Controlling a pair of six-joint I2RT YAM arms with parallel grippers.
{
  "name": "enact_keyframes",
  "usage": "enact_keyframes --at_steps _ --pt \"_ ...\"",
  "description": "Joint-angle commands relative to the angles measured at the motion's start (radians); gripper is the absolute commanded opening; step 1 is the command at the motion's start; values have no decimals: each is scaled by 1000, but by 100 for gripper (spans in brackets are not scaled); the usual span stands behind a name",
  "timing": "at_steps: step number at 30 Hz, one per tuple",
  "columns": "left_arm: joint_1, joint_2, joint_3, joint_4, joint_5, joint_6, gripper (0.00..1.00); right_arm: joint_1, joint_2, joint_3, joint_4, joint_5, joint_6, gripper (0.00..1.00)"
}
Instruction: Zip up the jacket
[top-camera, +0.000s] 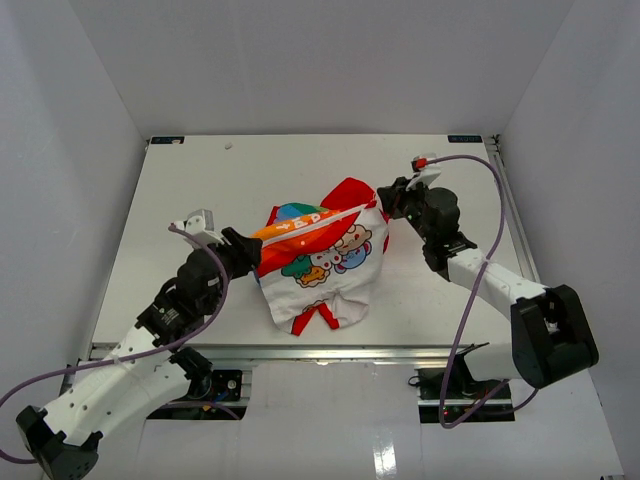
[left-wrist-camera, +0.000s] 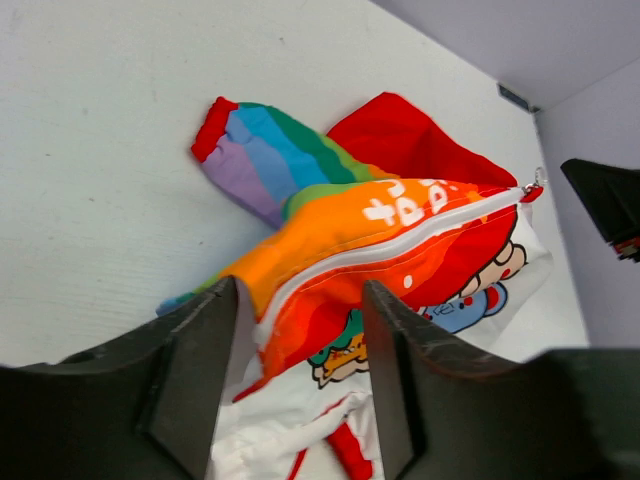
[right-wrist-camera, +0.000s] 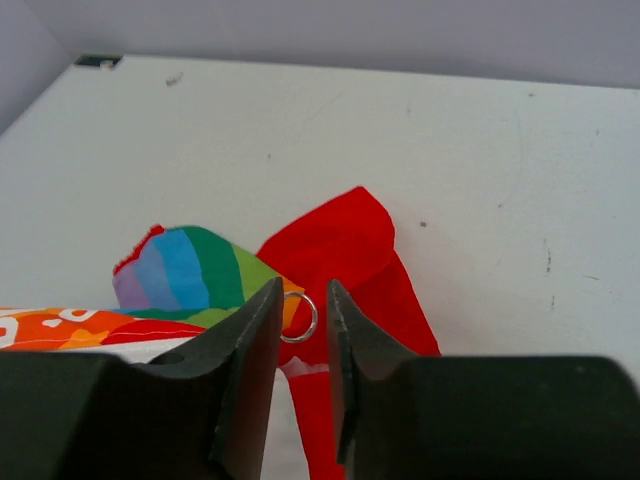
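The jacket (top-camera: 320, 265) lies bunched in the middle of the table, its white zipper line running as a raised ridge from lower left to upper right. My left gripper (top-camera: 250, 255) is at the jacket's left end; in the left wrist view (left-wrist-camera: 300, 300) orange and white fabric (left-wrist-camera: 330, 270) fills the space between the fingers. My right gripper (top-camera: 385, 200) is at the upper right end. In the right wrist view (right-wrist-camera: 303, 300) its jaws stand slightly apart around the zipper pull's metal ring (right-wrist-camera: 298, 317), wider than the ring. The pull also shows in the left wrist view (left-wrist-camera: 533, 187).
The white table (top-camera: 300, 170) has bare room behind and beside the jacket. White walls close in on the left, back and right. A rainbow sleeve (left-wrist-camera: 260, 150) and red lining (right-wrist-camera: 345, 240) spread behind the zipper. The arms' cables loop near the front edge.
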Motion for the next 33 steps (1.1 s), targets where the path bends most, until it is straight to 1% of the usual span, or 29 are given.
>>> enact_keyframes --at_steps 1,2,3,4,5,7,8,10,11,13,15,16,21,23,24,29,31,33 --pt "4 31 -31 36 -26 -40 75 -1 81 61 45 -112 24 54" --pt "4 50 -30 43 -16 -28 81 2 85 56 53 -108 34 72" --pt "4 65 -20 51 0 -12 86 2 81 52 54 -89 32 82" --pt "4 74 -3 55 15 5 93 2 73 60 30 -67 29 88" --pt "4 79 16 56 27 20 98 3 63 76 -8 -40 22 92" --pt "4 85 51 64 41 35 98 2 34 119 -94 30 4 98" --pt "4 83 71 84 46 46 98 3 21 147 -147 53 0 98" --pt "4 93 123 119 78 72 98 9 -7 202 -285 67 -11 90" --pt "4 109 161 129 110 92 98 20 -19 234 -343 80 -11 90" --pt "5 147 245 149 221 147 98 37 -55 286 -430 102 -15 90" --pt "4 192 275 177 306 220 98 53 -89 298 -505 134 3 90" --pt "4 215 277 194 336 228 98 72 -114 279 -521 148 5 90" --pt "5 297 259 255 404 242 98 139 -239 144 -566 183 130 90" --pt "4 302 241 251 399 251 98 195 -301 97 -571 200 142 90" --pt "2 295 213 256 395 247 98 237 -337 80 -583 244 141 90" --pt "1 164 21 428 442 258 98 430 -448 82 -751 499 139 90" --pt "0 114 -11 423 431 262 98 462 -487 73 -791 513 136 90" --pt "-10 70 -33 407 439 260 98 473 -553 26 -772 490 123 90"
